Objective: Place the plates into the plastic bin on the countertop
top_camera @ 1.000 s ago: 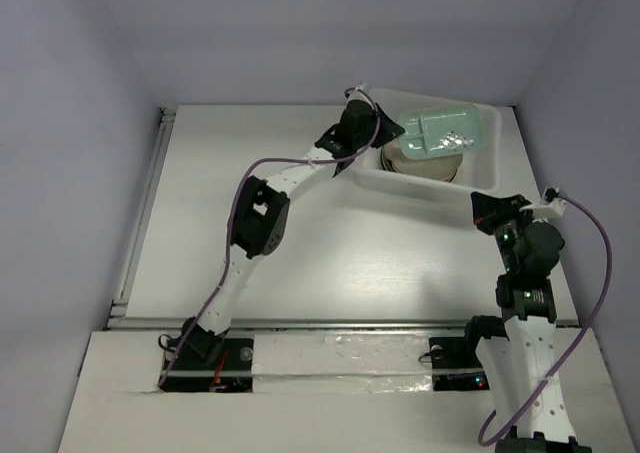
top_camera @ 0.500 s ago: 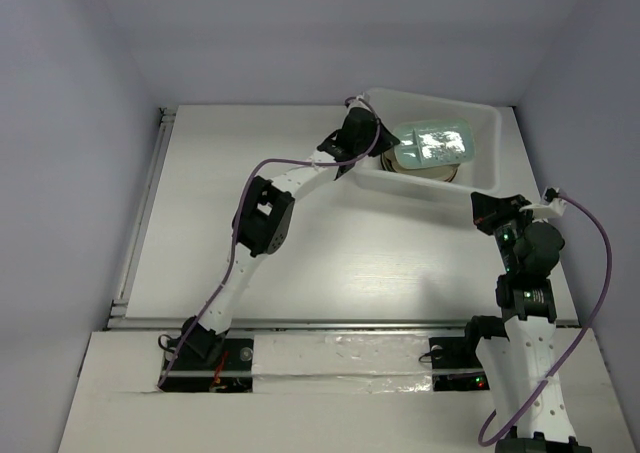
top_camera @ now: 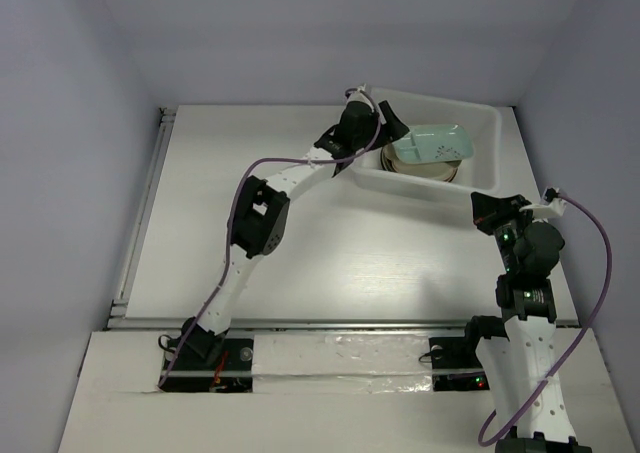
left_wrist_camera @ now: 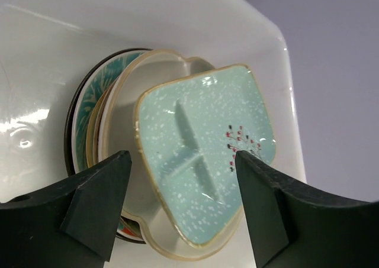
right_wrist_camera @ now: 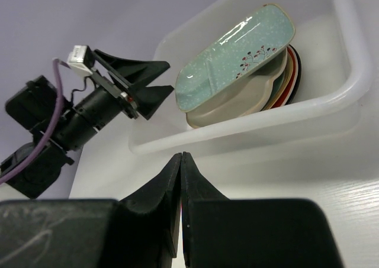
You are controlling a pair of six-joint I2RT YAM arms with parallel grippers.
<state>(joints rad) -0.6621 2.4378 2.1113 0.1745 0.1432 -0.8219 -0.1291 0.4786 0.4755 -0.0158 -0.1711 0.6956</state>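
Observation:
The mint rectangular plate lies tilted on top of the stack of plates inside the plastic bin at the back right of the countertop. Under it show the cream divided plate, a teal floral plate and a dark rim. My left gripper hovers over the bin's left end, open, its fingers wide on either side of the mint plate and off it. My right gripper is shut and empty, just in front of the bin.
A metal rail runs along the countertop's left edge. Grey walls stand close behind and beside the bin. The bin's right end holds no plates.
The left gripper brought the mint plate down onto the stack, then opened and let it go. The right arm has not moved.

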